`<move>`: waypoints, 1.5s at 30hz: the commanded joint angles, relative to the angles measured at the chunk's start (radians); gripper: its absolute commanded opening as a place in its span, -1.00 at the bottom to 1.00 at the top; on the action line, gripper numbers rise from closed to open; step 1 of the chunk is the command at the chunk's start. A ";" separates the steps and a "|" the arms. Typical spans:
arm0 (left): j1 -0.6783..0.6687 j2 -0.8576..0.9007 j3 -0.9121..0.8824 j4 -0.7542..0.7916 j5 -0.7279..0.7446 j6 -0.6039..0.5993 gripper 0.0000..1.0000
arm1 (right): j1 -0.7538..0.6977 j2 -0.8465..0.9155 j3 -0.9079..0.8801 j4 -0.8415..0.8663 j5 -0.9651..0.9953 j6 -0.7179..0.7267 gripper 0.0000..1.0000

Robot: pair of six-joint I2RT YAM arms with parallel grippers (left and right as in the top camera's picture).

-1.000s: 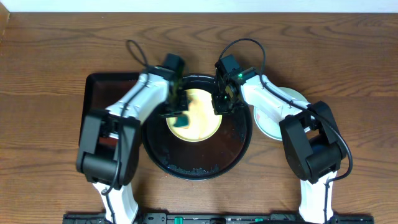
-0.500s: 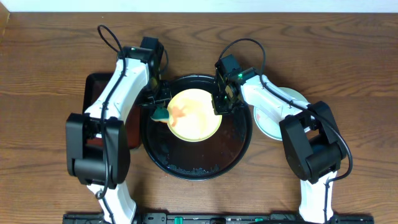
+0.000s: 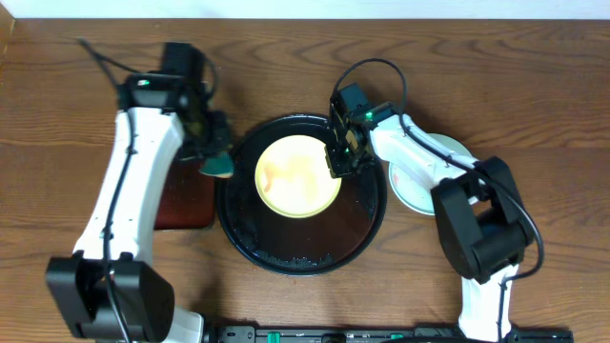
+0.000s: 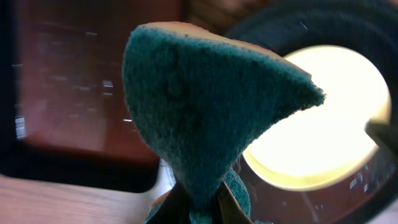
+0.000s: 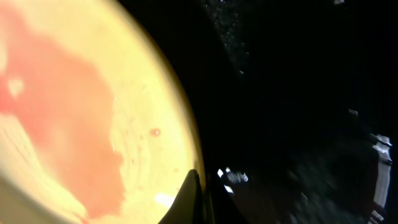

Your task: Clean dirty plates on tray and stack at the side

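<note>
A pale yellow plate (image 3: pixel 297 174) with a faint orange-red smear lies in the round black tray (image 3: pixel 303 250). It also shows in the right wrist view (image 5: pixel 74 112) and the left wrist view (image 4: pixel 329 130). My right gripper (image 3: pixel 337 160) is shut on the plate's right rim (image 5: pixel 186 186). My left gripper (image 3: pixel 213 157) is shut on a green sponge (image 3: pixel 218 167), held above the tray's left edge, off the plate. The sponge (image 4: pixel 199 106) fills the left wrist view. A pale blue-green plate sits to the right of the tray, partly hidden by my right arm.
A rectangular dark tray (image 3: pixel 176 195) lies left of the round tray, under my left arm. Small crumbs and droplets (image 3: pixel 295 257) speckle the round tray's front part. The wooden table (image 3: pixel 534 95) surrounds it all.
My left gripper has lifted the sponge off the yellow plate and swung left to the tray's left edge. The plate's smear looks fainter. My right gripper has kept hold of the rim.
</note>
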 commanded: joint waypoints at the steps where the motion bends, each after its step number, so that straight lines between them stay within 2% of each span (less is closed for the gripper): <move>1: 0.071 -0.021 0.023 -0.010 -0.071 0.021 -0.85 | 0.027 -0.138 0.002 -0.013 0.128 -0.042 -0.98; 4: 0.126 -0.010 0.021 -0.010 -0.142 0.021 -0.85 | 0.052 -0.212 0.002 -0.030 0.281 -0.042 -0.98; 10: 0.201 0.011 0.000 0.001 -0.145 0.021 -0.85 | 0.125 -0.313 0.002 -0.041 0.581 -0.042 -0.98; 21: 0.239 0.128 -0.037 0.006 -0.129 0.019 -0.85 | 0.372 -0.322 0.002 -0.045 1.179 -0.041 -0.98; 25: 0.239 0.156 -0.037 0.013 -0.103 0.016 -0.85 | 0.442 -0.322 0.002 -0.045 1.327 -0.042 -0.98; 34: 0.239 0.167 -0.037 0.020 -0.099 0.009 -0.84 | 0.509 -0.322 0.002 -0.045 1.513 -0.041 -0.98; 35: 0.239 0.167 -0.037 0.020 -0.099 0.009 -0.84 | 0.512 -0.322 0.002 -0.045 1.518 -0.041 -0.98; 36: 0.239 0.167 -0.037 0.021 -0.099 0.009 -0.74 | 0.512 -0.322 0.002 -0.045 1.518 -0.041 -0.98; 45: 0.239 0.167 -0.040 0.080 -0.100 0.009 -0.70 | 0.512 -0.322 0.002 -0.049 1.518 -0.042 -0.98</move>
